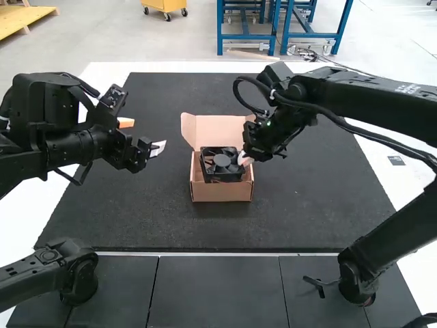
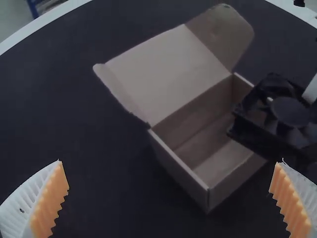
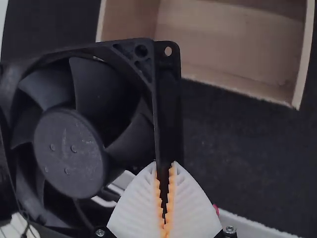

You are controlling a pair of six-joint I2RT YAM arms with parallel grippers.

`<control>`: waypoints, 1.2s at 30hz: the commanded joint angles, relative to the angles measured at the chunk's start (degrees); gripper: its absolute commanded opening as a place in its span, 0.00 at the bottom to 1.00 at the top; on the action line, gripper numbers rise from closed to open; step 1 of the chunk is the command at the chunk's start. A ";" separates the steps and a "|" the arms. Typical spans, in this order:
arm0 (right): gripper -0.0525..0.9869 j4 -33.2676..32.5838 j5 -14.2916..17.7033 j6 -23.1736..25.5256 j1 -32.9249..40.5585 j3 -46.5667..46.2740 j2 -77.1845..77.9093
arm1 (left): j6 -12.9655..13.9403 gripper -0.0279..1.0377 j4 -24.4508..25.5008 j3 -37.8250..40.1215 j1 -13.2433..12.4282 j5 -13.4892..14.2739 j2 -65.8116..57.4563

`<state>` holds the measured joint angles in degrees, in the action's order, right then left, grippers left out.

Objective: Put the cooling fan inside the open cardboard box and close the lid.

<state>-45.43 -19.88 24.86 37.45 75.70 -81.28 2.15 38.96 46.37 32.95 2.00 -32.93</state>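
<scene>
The fan (image 1: 222, 164) hangs tilted over the open box (image 1: 221, 193), pinched by one edge of its frame in the right gripper (image 3: 164, 198). With so thin a hold it may swing or slip, and a corner could catch the box wall and shove the box. The lid (image 1: 212, 130) stands open behind. The left gripper (image 1: 142, 135) hovers spread wide, well apart.
</scene>
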 commanded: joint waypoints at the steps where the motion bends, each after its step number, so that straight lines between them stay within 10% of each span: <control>1: 0.03 1.40 0.81 1.24 0.43 2.08 -1.17 | 0.22 0.93 -0.73 0.48 -0.43 0.64 1.37; 36: 0.03 13.70 9.51 3.79 -1.50 3.93 -13.56 | 0.31 0.93 -0.99 0.48 -0.43 0.64 1.37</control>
<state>-32.01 -10.96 29.10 36.47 77.82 -94.52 2.15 38.54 46.37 32.95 2.00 -32.93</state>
